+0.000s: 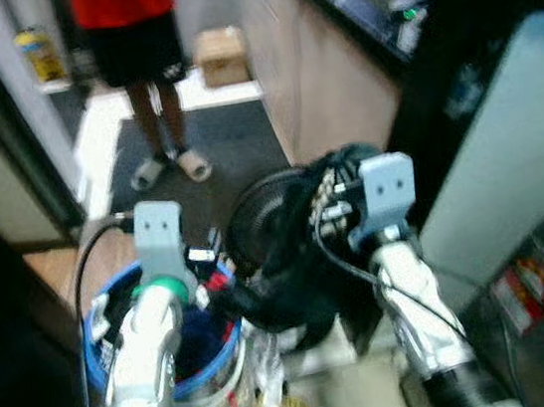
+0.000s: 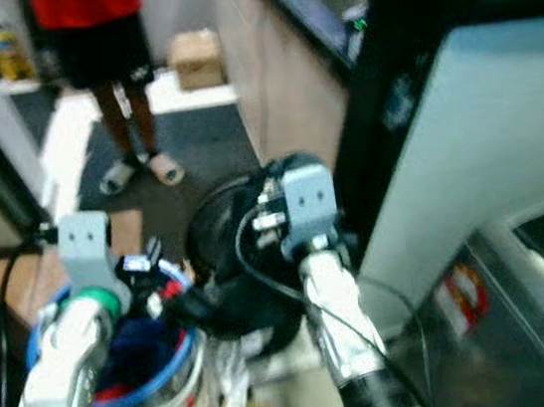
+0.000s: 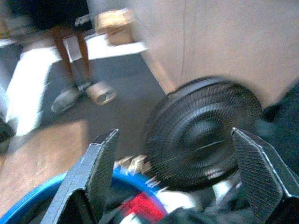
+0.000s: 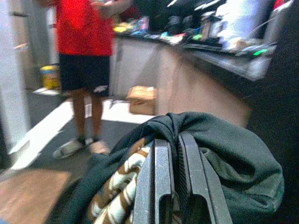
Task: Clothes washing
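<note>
A clear laundry basket with a blue rim [image 1: 228, 356] stands on the floor at my lower left, holding dark blue and red clothes [image 3: 140, 205]. My left gripper [image 3: 180, 177] hangs open just above the basket, nothing between its fingers [image 3: 100, 172]. My right gripper [image 4: 180, 154] is shut on a dark green garment [image 4: 233, 158] bundled with a brown and white patterned cloth [image 4: 119, 182]. The bundle [image 1: 294, 291] hangs between the basket and the right arm. The views are blurred.
A black mesh basket [image 1: 260, 227] stands just beyond the laundry basket. A person [image 1: 135, 41] in a red shirt and sandals stands farther down the passage, near a cardboard box [image 1: 222, 54]. A counter [image 1: 314, 67] and a pale appliance [image 1: 517, 161] line the right side.
</note>
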Robot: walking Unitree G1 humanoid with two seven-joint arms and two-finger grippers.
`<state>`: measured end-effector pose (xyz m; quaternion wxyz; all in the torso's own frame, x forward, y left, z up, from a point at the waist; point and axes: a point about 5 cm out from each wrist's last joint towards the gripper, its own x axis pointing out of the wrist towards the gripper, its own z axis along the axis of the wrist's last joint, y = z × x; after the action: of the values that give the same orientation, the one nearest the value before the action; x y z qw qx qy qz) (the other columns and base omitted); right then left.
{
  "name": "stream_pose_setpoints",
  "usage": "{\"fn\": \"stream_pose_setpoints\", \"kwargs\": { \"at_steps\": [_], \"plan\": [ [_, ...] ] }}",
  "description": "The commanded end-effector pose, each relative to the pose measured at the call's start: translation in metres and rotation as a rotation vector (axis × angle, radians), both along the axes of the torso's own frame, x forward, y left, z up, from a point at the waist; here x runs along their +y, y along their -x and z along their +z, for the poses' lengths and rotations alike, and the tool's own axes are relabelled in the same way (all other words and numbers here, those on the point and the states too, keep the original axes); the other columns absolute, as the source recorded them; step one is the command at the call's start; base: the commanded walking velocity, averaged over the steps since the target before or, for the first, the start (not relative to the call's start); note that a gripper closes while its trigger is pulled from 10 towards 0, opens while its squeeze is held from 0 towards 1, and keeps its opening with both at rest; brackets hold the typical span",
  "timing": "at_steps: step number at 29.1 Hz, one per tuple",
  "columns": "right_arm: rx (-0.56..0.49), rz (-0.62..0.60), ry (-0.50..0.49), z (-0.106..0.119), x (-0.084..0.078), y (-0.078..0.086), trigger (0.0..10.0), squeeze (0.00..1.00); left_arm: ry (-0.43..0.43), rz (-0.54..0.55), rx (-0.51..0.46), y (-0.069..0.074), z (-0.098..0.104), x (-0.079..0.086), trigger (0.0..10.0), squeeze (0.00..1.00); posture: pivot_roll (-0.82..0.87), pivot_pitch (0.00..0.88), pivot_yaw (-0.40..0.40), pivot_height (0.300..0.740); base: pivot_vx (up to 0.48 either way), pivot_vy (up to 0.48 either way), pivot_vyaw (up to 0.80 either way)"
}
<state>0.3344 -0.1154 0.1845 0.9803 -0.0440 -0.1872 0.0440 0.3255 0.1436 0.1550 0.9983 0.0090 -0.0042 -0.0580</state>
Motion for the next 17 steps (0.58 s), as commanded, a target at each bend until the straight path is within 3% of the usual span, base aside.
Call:
{"fn": "stream_pose_setpoints", "kwargs": {
  "at_steps": [1,11,17],
  "plan": [
    [-0.007,0.007,-0.017,0.000,0.003,0.002,10.0,0.00,-0.009,0.008,0.016,0.002,-0.004,0.004,10.0,0.00,0.08,0.000,0.034,0.740,0.000,0.000,-0.80],
    [-0.011,-0.011,-0.032,0.003,0.000,0.002,10.0,0.00,-0.014,-0.001,0.010,0.000,0.000,0.003,10.0,0.00,0.08,0.000,0.046,0.740,0.000,0.000,-0.80],
    [-0.092,-0.015,-0.049,0.028,-0.005,0.001,10.0,0.00,-0.010,-0.010,-0.034,-0.005,0.015,0.004,10.0,0.00,0.08,0.000,0.054,0.740,0.000,0.000,-0.80]
  ]
}}
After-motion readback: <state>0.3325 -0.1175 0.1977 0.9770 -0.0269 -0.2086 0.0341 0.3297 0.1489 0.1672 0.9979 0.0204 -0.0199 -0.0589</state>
